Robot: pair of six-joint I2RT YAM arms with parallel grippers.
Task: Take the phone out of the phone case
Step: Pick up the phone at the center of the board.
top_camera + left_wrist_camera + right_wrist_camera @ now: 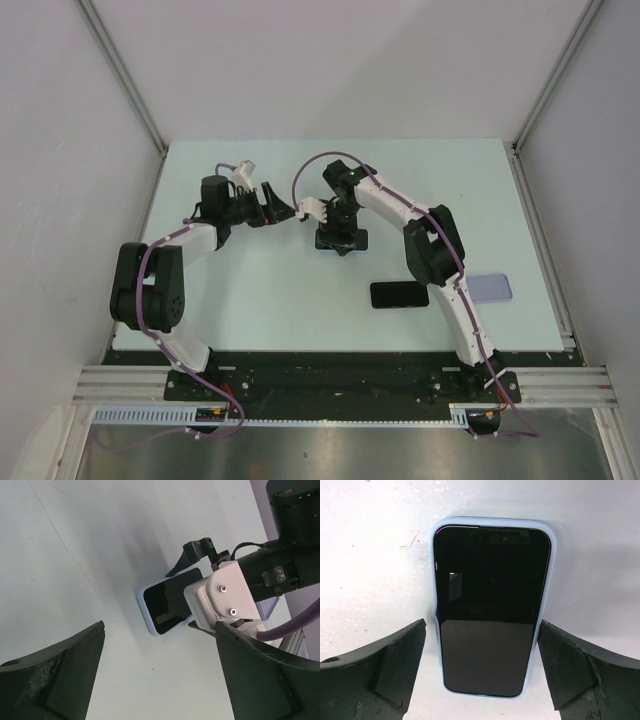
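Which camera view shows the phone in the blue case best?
The right wrist view: the phone lies whole, screen up, in the middle of the picture. The left wrist view shows part of it behind the right gripper; in the top view that gripper hides its middle.

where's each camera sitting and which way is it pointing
Top external: above and behind the bases, looking down on the table; left arm and right arm show.
Left wrist: on the left arm, facing the cased phone and right arm; left gripper frames it.
Right wrist: straight down on that phone; right gripper flanks it.
All three share the cased phone.
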